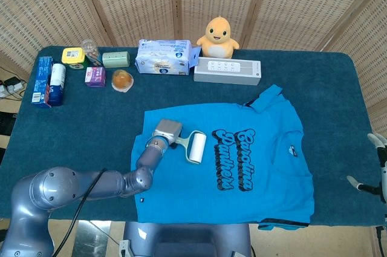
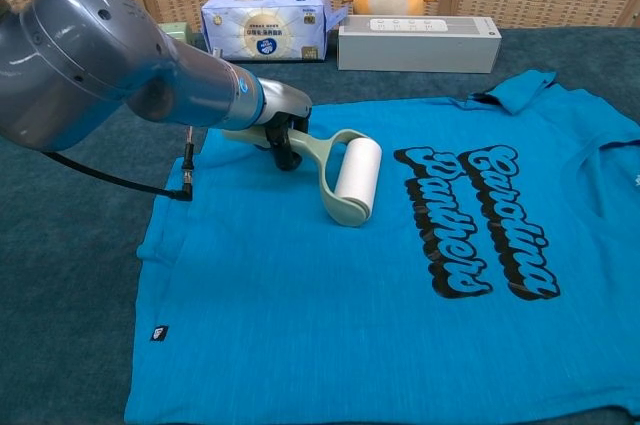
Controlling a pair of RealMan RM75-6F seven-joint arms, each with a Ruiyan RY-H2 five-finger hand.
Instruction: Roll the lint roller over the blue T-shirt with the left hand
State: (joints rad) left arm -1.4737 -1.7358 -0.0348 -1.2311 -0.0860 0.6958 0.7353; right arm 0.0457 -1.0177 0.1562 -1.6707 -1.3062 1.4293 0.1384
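Observation:
A blue T-shirt point(image 1: 242, 172) point(image 2: 330, 315) with black lettering lies flat on the dark table. My left hand point(image 1: 166, 133) point(image 2: 280, 125) grips the pale green handle of the lint roller point(image 1: 196, 147) point(image 2: 357, 178). Its white roll rests on the shirt, just left of the lettering. My right hand point(image 1: 378, 169) shows only partly at the right edge of the head view, off the table, with its fingers apart and nothing in it.
Along the back stand a tissue pack point(image 1: 163, 57), a yellow plush toy point(image 1: 217, 36), a grey power strip box and several small items point(image 1: 91, 66). A blue box and a can point(image 1: 48, 81) sit at the far left.

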